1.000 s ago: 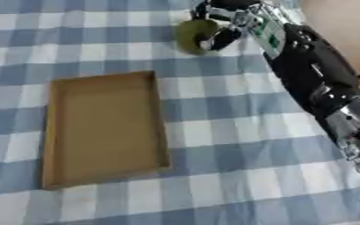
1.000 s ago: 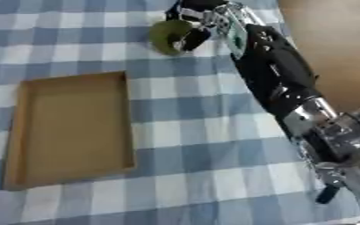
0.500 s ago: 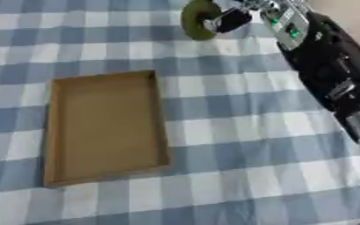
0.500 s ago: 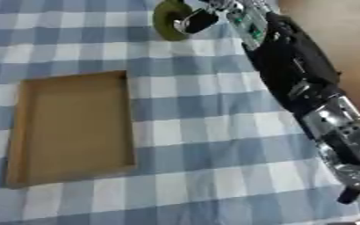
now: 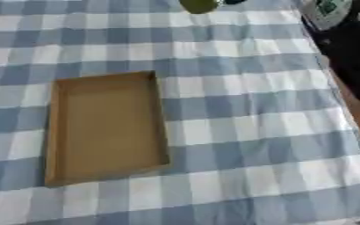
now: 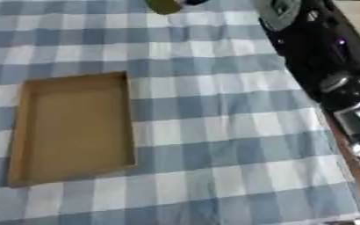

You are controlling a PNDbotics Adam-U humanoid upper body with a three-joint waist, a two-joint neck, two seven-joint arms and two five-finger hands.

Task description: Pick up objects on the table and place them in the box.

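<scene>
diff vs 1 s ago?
The view has hardly shifted, so the box and cloth sit where they were. The right arm now runs out past the top edge and its hand is out of view. The green object it was on is cut off at the top edge. The box looks unchanged, still empty on the checked cloth.

box (image 5: 106,132) lies on the table (image 5: 244,132), left of centre, long side running near to far | inside of box holds nothing | round object (image 5: 199,5) at far edge of view, behind the box and to its right, well apart from it | robot arm (image 6: 321,52) along the table's right side, reaching toward the far edge
</scene>
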